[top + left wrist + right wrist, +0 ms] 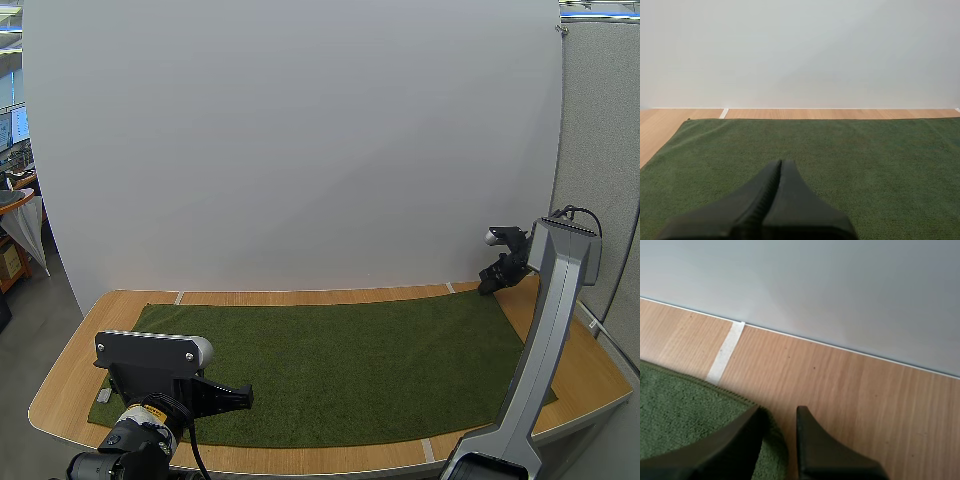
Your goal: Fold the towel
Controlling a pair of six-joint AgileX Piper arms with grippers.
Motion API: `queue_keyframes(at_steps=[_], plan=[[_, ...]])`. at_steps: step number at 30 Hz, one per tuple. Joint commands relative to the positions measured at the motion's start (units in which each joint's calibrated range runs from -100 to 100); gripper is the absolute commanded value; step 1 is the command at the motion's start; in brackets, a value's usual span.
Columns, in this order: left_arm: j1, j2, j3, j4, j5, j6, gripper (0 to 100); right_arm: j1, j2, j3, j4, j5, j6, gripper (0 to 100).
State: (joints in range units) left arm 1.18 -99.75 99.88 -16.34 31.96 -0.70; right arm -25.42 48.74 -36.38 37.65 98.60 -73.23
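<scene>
Dark green terry towel (330, 370) lies spread flat, one layer, on the wooden table (70, 380), covering most of the top. Edges run roughly square to the table's back edge, and no folds or bunching are visible

Left gripper (245, 397) hovers low over the towel's near-left area. In the left wrist view, left gripper (780, 162) has its fingers pressed together as one wedge, nothing between them, pointing across the towel (865, 160) toward its far hem

Right gripper (490, 284) is at the towel's far-right corner. In the right wrist view, right gripper (777, 410) has a narrow gap between its fingers. The towel (685, 405) corner hem runs under one finger and into the gap, with bare table (865, 400) under the other. No pinch visible, and I can't tell whether the tips touch the cloth. A white tape strip (726, 352) sits on the wood just beyond the hem

Handling, my read:
- light, limp and not fragile, so it'll drape and sag once lifted
- pile looks grippy, so it likely drags on itself and the wood rather than sliding clean
- grab at corners, right on the hem where it's thickest, since one layer flat on wood is hard to get a finger under
- pinch both corners of the same edge, else the free side trails and the fold skews
- left needs to open before it can take a corner
</scene>
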Motion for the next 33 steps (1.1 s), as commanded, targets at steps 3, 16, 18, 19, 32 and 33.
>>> queue_keyframes(at_steps=[3,16,18,19,32,33], plan=[[0.13,-0.25,0.12,0.68,-0.68,-0.27,0,0.03,-0.41,-0.4,-0.19,1.4,0.15,39],[0.13,-0.25,0.12,0.68,-0.68,-0.27,0,0.03,-0.41,-0.4,0.13,1.4,0.15,0],[0.13,-0.25,0.12,0.68,-0.68,-0.27,0,0.03,-0.41,-0.4,0.13,1.4,0.15,0],[0.13,-0.25,0.12,0.68,-0.68,-0.27,0,0.03,-0.41,-0.4,0.13,1.4,0.15,0],[0.13,-0.25,0.12,0.68,-0.68,-0.27,0,0.03,-3.09,-0.4,2.08,1.4,0.24,0],[0.13,-0.25,0.12,0.68,-0.68,-0.27,0,0.03,-3.59,-0.4,3.07,1.4,0.24,0]])
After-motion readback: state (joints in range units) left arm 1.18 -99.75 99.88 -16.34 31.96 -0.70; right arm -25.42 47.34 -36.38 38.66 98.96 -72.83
